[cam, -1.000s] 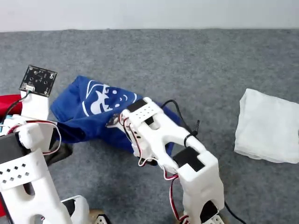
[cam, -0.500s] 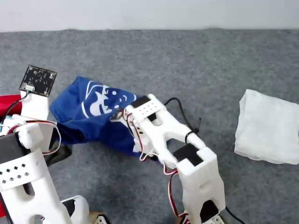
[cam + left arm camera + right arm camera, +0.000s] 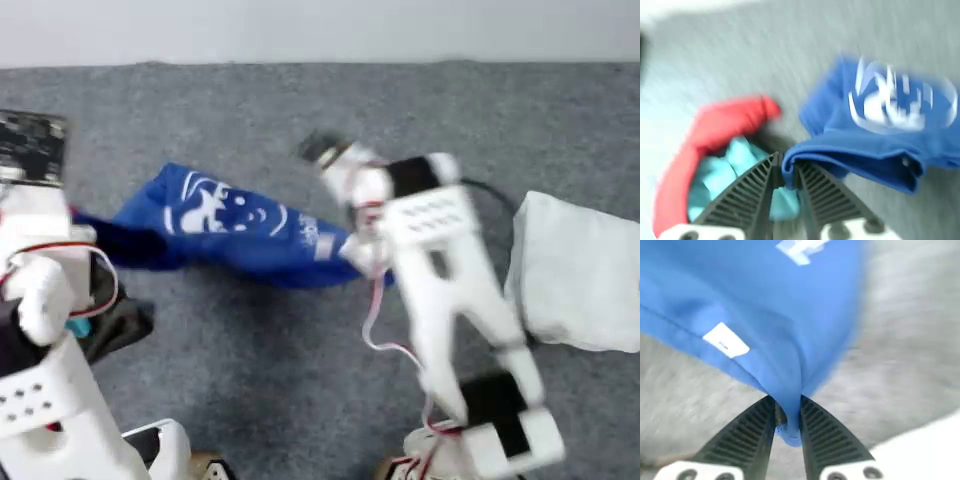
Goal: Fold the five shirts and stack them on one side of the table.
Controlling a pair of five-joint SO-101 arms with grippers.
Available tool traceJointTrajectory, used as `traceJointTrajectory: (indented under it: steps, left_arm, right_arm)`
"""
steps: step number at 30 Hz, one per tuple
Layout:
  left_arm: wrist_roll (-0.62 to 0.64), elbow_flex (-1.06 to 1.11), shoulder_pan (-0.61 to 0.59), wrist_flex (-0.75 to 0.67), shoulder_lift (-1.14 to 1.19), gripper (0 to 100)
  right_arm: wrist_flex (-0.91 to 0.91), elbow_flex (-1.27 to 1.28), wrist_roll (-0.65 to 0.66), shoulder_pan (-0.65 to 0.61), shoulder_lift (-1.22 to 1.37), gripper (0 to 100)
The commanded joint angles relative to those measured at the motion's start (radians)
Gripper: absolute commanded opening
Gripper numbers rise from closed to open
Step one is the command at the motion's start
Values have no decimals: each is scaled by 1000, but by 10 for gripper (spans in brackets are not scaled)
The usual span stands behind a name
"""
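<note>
Stretching is the big difference from a second ago. The blue shirt (image 3: 230,235) was a bunched heap under my right arm back then, and now it's pulled out long across the grey desk (image 3: 300,380) between my two claws. My right arm has swung out sideways toward the folded white shirt (image 3: 575,270), dragging its end of the blue one along. My left arm has shifted outward the other way. The white shirt hasn't budged. It sits on the right side of the desk, well apart from the rest.

My left claw (image 3: 787,162) is pinched on a rolled edge of the blue shirt, with the fabric squeezed right between the two ribbed fingers. My right claw (image 3: 787,412) is doing the same at the other end, clamped on a fold of blue cloth tucked between its fingers.

Stuff you get from one camera and not another:
- **Left wrist view:** a red shirt (image 3: 715,125) curled around a teal one (image 3: 740,160), both lying just beside my left claw.
- **Right wrist view:** a small white label (image 3: 726,340) on the blue fabric, close to the claw.
- **High view:** the white print (image 3: 215,205) on the blue shirt facing up, nearer my left end.
</note>
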Motion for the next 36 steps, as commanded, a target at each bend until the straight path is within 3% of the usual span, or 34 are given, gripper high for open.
traceJointTrajectory:
  steps: [1, 7, 14, 23, 36]
  left_arm:
    - [34, -153, 0, -117, -23, 14]
    - [20, -331, 23, -381, -15, 14]
    - [-199, -357, 132, -589, -25, 14]
    - [-319, -441, 164, -588, -28, 14]
    - [-325, -533, 164, -582, -157, 14]
  right_arm:
    - [12, -161, 12, 90, -171, 9]
    - [8, -436, 14, 156, -219, 9]
    - [-74, -712, 57, 209, -226, 9]
    - [-56, -933, 138, 226, -240, 9]
    - [125, -977, 152, 381, -455, 9]
